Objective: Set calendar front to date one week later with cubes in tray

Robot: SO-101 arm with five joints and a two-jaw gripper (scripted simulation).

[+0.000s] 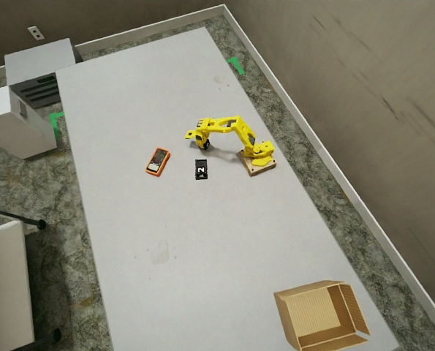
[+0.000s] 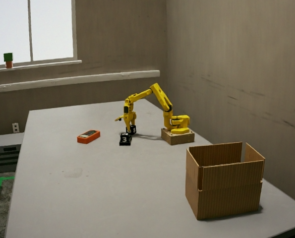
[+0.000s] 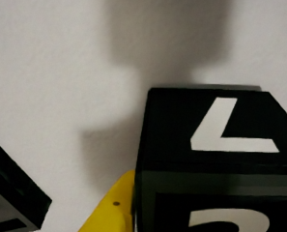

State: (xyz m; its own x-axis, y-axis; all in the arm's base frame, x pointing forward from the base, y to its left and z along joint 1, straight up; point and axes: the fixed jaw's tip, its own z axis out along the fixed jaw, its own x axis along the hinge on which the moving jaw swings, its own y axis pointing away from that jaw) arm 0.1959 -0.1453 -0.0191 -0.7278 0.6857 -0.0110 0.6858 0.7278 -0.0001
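Claw (image 1: 205,145) (image 2: 131,128) (image 3: 128,195) fingers were shut tight on one black cube (image 1: 207,144) (image 2: 133,130) (image 3: 206,126), with the cube stopping them from coming together. The held cube was outside the black tray (image 1: 201,161) (image 2: 125,144). I could not tell if its bottom touched the table (image 1: 179,219) (image 2: 103,184) (image 3: 46,63). Up close, it had a white mark like a 7 on one side and the curved top of another number below. Another side showed an 8.

Seen from above, the tray was at 6 o'clock from the claw, near it but apart. The other cube (image 1: 201,170) (image 2: 124,139) was in the tray. It had a white number turned on its side on top, maybe a 2, and a 3 on the side away from the claw. The front with the month's name could not be seen, so I could not read the date.

From the tray, the orange meter (image 1: 158,161) (image 2: 88,136) lay at 9 o'clock. The arm's wooden base (image 1: 252,170) (image 2: 167,138) was at 3 o'clock, and the big open cardboard box (image 1: 285,313) (image 2: 229,200) was well away at 5 o'clock.
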